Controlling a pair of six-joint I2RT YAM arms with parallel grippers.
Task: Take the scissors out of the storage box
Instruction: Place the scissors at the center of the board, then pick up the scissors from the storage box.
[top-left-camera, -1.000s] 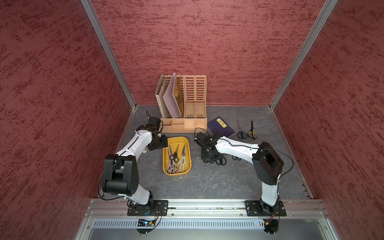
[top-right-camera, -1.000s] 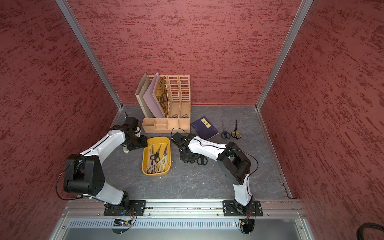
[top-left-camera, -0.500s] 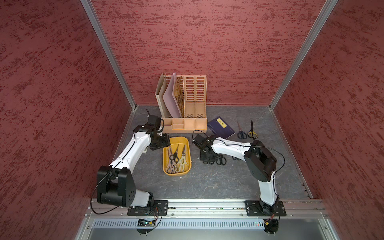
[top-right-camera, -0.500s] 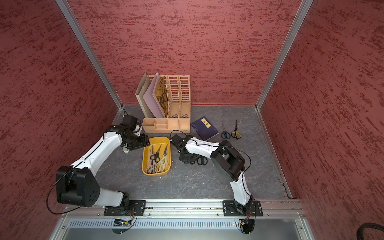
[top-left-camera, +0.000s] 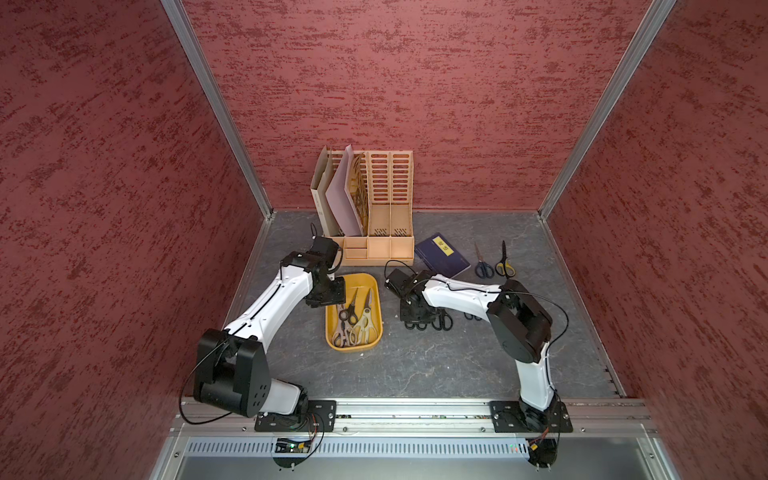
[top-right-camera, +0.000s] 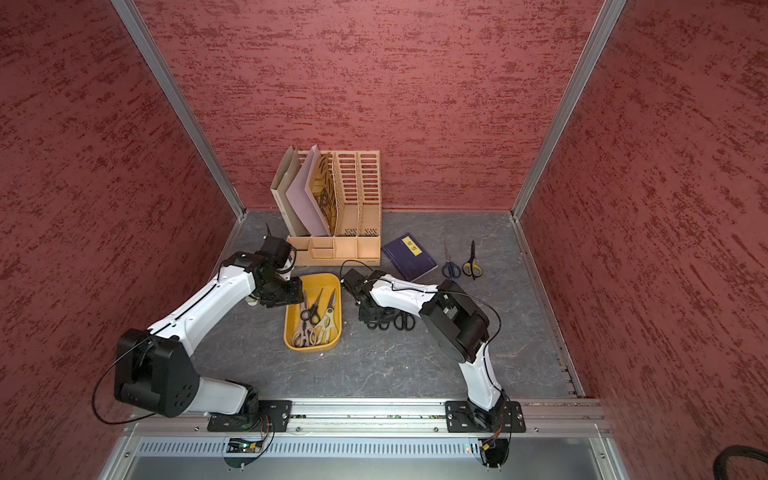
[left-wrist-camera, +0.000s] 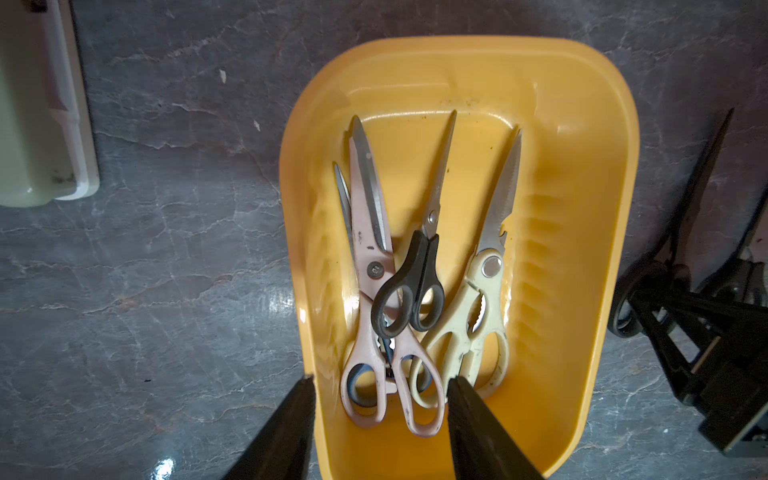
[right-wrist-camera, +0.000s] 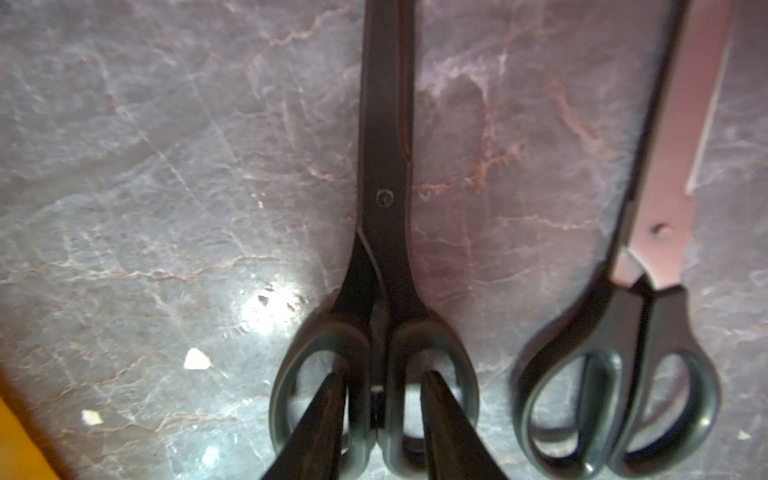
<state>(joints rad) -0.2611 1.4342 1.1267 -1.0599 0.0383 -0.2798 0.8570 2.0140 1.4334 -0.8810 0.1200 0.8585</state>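
The mustard-yellow storage box (top-left-camera: 332, 338) (left-wrist-camera: 582, 208) lies on the floor mid-left. It holds several scissors: a pink-handled pair (left-wrist-camera: 370, 266), a black-handled pair (left-wrist-camera: 411, 291) and cream shears (left-wrist-camera: 478, 311). My left gripper (top-left-camera: 332, 297) (left-wrist-camera: 382, 386) hangs open over the box's far-left end, one finger above the wall, the other above the cream handles, holding nothing. My right gripper (top-left-camera: 415, 320) (right-wrist-camera: 384, 386) is low over black scissors (right-wrist-camera: 386, 208) lying on the floor. Its fingers sit in the two handle loops, slightly parted. A second black pair (right-wrist-camera: 665, 249) lies beside it.
A tan slotted file organiser (top-left-camera: 374, 208) stands at the back, just behind the left wrist. A dark blue book (top-left-camera: 442, 255) lies behind the right gripper. Blue-handled scissors (top-left-camera: 483, 266) and yellow-black scissors (top-left-camera: 504, 264) lie at the back right. Red walls enclose three sides.
The left gripper has swung right to the box's far end with its jaws narrowing. The right gripper stays over the black scissors on the floor with its jaws parted a little.
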